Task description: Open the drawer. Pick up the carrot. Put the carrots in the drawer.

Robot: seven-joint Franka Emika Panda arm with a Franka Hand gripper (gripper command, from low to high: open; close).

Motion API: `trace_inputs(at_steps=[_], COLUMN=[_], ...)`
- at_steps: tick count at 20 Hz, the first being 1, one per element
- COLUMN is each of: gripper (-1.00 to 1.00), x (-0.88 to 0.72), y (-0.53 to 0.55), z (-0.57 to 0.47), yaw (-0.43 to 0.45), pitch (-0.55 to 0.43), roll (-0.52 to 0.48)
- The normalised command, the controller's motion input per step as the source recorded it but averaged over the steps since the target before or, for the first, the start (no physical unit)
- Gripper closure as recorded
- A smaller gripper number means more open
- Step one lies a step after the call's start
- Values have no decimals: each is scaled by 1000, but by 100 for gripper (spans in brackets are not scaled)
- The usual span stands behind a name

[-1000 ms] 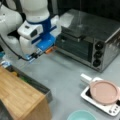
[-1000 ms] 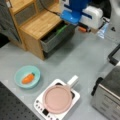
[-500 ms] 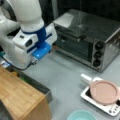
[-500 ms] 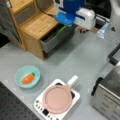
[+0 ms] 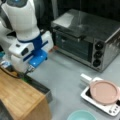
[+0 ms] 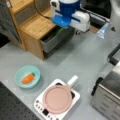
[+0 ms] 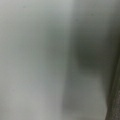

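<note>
The dark grey drawer (image 6: 51,41) of the bamboo-topped cabinet (image 6: 35,25) stands partly pulled out, and its front (image 5: 46,93) also shows in a front view. The orange carrot (image 6: 28,78) lies in a teal bowl (image 6: 18,72) on the table, far from the arm. My gripper (image 5: 27,72) hangs under the white and blue hand (image 6: 65,15), right over the back of the open drawer. Its fingers are visible below the hand. The wrist view holds only a blurred grey surface.
A silver toaster oven (image 5: 85,42) stands at the back. A pink pan (image 6: 57,98) sits on a white cooker (image 6: 41,107) near the bowl. Something green (image 6: 60,30) shows at the drawer's rear. A cable (image 5: 8,72) runs over the cabinet top.
The arm has come down and moved toward the cabinet, so the hand now hangs over the open drawer. The drawer, bowl and carrot have not moved.
</note>
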Motion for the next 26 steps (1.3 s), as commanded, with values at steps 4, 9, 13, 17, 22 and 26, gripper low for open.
trace_inputs(at_steps=[4,9,13,17,22,26], gripper=[-100,-100,-100,-100,-100,-100], x=[24,52,30,-24,-93,-181], y=[-188,-130,-114,-107,-158,-184], z=[-24,-73,-173,-178,-170,-162], yaw=[132,120,102,83,96,125], pitch=[-41,-41,-23,1,-27,-59], roll=[-31,-31,-20,-25,-40,-60])
